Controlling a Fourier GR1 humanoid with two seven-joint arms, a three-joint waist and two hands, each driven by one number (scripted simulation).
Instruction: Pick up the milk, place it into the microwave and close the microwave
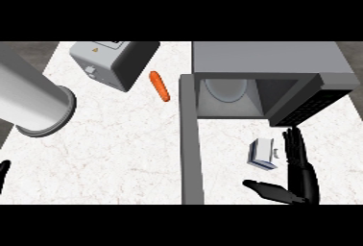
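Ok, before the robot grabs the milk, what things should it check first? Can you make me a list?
1. Microwave door open: ok, the door stands swung out and the inside shows.
2. Room inside: ok, only the round plate shows in there.
3. Milk within reach: ok, the carton sits on the counter just beside the right hand.
4. Right hand ready: ok, its fingers are straight and its thumb spread, holding nothing.
5. Path clear: ok, the carrot and toaster lie on the door's far side.
6. Left hand: cannot tell, only a sliver shows at the edge.
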